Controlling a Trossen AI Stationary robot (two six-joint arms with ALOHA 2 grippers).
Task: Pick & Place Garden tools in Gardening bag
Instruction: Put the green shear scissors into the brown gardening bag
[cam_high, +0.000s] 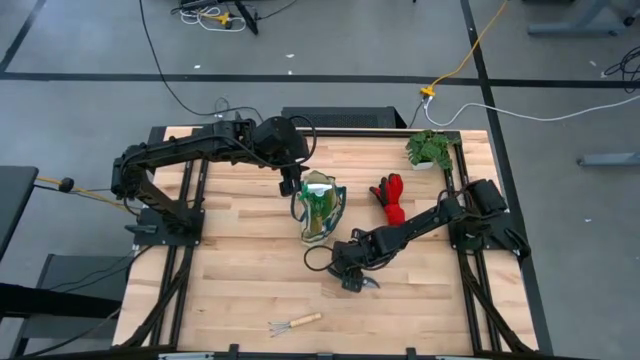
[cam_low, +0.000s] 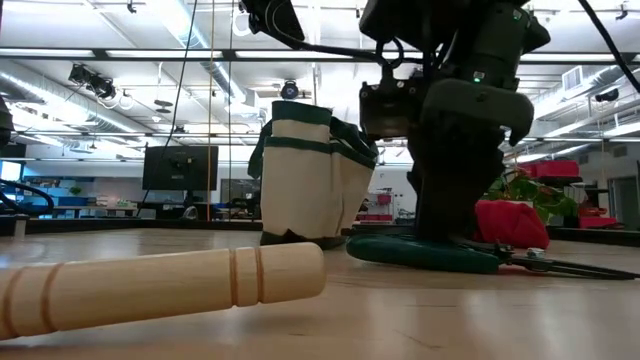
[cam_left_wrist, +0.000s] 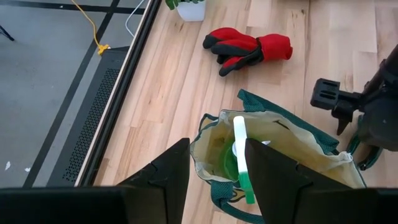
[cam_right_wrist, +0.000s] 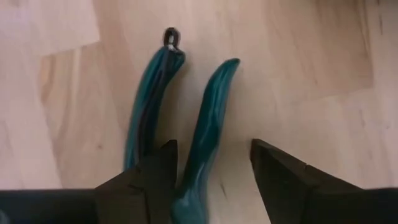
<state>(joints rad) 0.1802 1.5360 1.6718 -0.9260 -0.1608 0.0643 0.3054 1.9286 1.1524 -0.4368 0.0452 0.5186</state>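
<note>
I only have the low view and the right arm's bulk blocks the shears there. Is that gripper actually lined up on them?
Observer: Yes. In its wrist view the right gripper is open, with one green handle of the pruning shears between its fingers; the other handle runs beside one finger.
Operator: Anything inside the bag? I only see its outside.
Observer: The green spray bottle with the white top is inside the gardening bag.
Operator: And the left arm?
Observer: From above, the left gripper hangs open at the bag's far-left edge, holding nothing.
</note>
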